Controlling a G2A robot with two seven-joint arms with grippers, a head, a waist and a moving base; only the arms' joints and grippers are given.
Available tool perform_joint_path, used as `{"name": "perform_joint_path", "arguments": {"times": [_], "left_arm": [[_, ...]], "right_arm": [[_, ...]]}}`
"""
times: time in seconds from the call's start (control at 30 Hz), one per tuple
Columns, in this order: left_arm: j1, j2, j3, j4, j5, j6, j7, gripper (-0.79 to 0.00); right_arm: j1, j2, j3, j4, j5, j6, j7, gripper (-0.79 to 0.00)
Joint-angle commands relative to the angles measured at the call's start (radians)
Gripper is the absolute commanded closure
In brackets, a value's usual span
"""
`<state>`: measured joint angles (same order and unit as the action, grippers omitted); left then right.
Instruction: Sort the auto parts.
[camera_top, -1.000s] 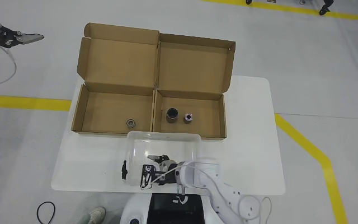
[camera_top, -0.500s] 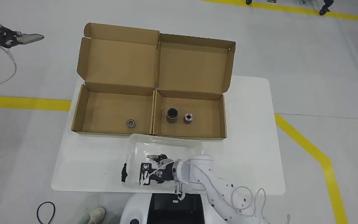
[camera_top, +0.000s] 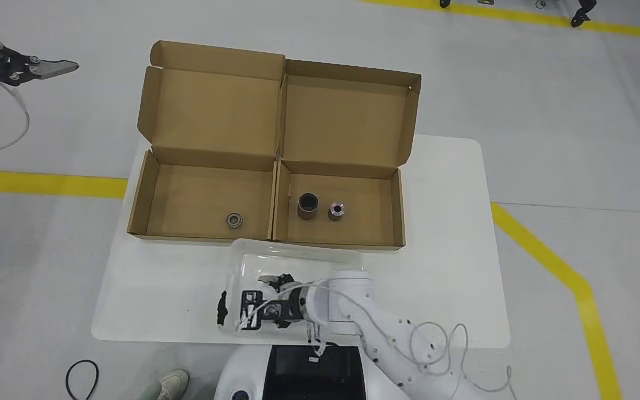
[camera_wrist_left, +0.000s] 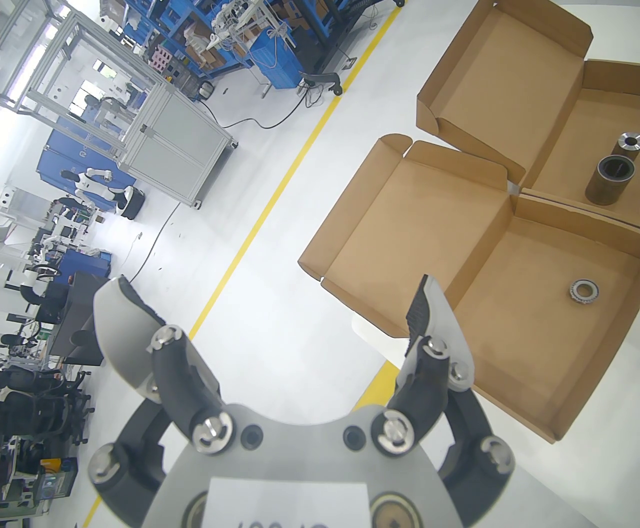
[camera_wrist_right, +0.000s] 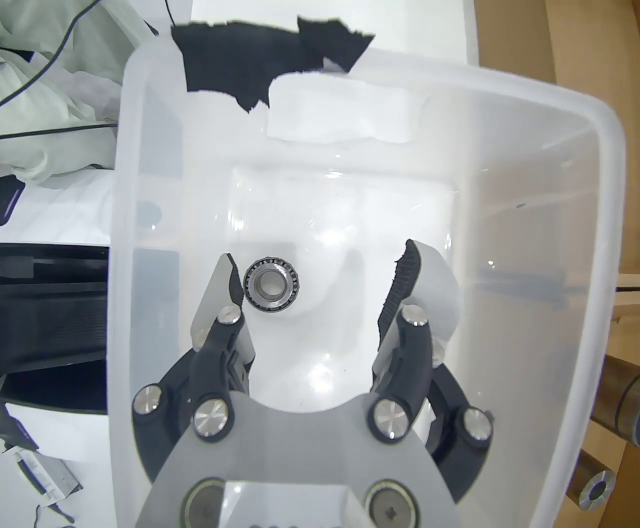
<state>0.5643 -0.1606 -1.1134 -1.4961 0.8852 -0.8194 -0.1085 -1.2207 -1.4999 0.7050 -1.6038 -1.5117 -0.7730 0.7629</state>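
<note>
**Bearing lying between spread fingers in the bin**

Right gripper (camera_wrist_right: 320, 255) is hanging inside the clear bin (camera_wrist_right: 525, 250), its fingers spread and holding nothing. A bearing (camera_wrist_right: 272, 284) is lying flat on the bin's floor, just beside one finger. From above, the arm (camera_top: 390, 335) is covering that spot, while the right wrist view is giving the bearing's ribbed rim plainly. Torn black tape (camera_wrist_right: 260, 55) is sticking to the bin's rim.

The bin is sitting on the white table (camera_top: 450, 250), just in front of two open cardboard boxes standing side by side. The left box (camera_top: 160, 205) is holding a second bearing (camera_top: 233, 216). The right box (camera_top: 380, 215) is holding a dark sleeve (camera_top: 307, 205), standing upright, and a small silvery bushing (camera_top: 337, 209) just beside it.

Left gripper (camera_wrist_left: 274, 290) is hovering off the table's left side over the grey floor (camera_top: 550, 100), fingers wide apart and empty, its camera looking across at both boxes. A white label (camera_wrist_left: 287, 502) is sitting on its metal plate (camera_wrist_left: 300, 450); the picture's edge is cutting off the print, so it cannot be read.
</note>
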Motion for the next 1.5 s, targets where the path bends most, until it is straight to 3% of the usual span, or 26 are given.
{"name": "perform_joint_path", "arguments": {"times": [0.0,0.43,0.83,1.1,1.17,1.27,1.47], "left_arm": [[0.000,0.000,0.000,0.000,0.000,0.000,0.000,-0.785],[0.000,0.000,0.000,0.000,0.000,0.000,0.000,-0.785],[0.000,0.000,0.000,0.000,0.000,0.000,0.000,-0.785],[0.000,0.000,0.000,0.000,0.000,0.000,0.000,-0.785],[0.000,0.000,0.000,0.000,0.000,0.000,0.000,-0.785],[0.000,0.000,0.000,0.000,0.000,0.000,0.000,-0.785],[0.000,0.000,0.000,0.000,0.000,0.000,0.000,-0.785]], "right_arm": [[0.011,-0.002,-0.009,0.013,0.014,0.006,0.010,-0.563],[0.071,-0.015,-0.071,0.087,0.018,0.058,0.048,-0.560],[0.037,0.000,-0.058,0.001,-0.134,0.239,0.022,-0.523],[0.017,0.016,-0.051,-0.005,-0.094,0.121,-0.011,-0.536],[0.017,0.016,-0.056,0.007,-0.086,0.121,-0.017,-0.529],[0.018,0.016,-0.065,0.012,-0.095,0.129,-0.032,-0.582],[0.014,0.017,-0.081,0.025,-0.113,0.146,-0.047,-0.529]]}}
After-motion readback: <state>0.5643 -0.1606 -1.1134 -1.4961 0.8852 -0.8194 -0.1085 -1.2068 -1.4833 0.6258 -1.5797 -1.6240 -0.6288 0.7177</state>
